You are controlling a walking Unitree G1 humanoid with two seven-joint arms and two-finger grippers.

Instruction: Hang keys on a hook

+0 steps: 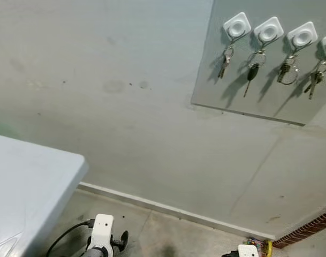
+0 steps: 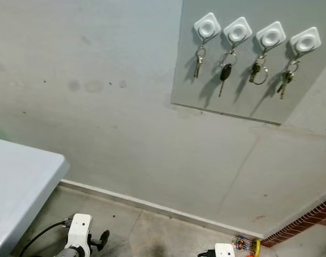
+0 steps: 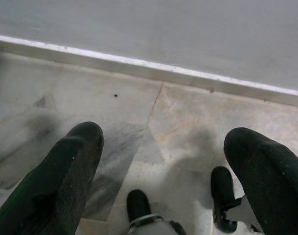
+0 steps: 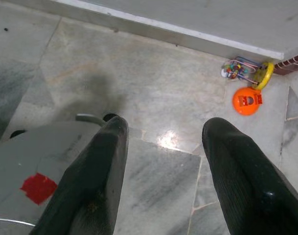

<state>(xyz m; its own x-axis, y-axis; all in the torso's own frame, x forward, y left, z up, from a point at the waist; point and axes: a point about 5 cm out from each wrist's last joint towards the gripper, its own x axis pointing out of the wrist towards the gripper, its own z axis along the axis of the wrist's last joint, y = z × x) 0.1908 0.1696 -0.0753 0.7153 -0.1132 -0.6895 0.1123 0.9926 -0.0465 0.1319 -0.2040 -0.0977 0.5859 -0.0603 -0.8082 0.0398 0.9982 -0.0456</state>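
Keys [image 2: 198,62] hang on all four wall hooks [image 2: 206,26]; both grippers' jaws spread, holding nothing.

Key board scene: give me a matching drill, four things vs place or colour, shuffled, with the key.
Things:
1. hooks
2. table
3. orange toy
4. brick strip

Descriptions:
A. grey-white top, at the robot's left
B. white squares in a row on the grey board, a key bunch under each
C. red-brown, low at the robot's right
D. on the marble floor by the skirting, beside a multicoloured toy

Pairs: 1-B, 2-A, 3-D, 4-C
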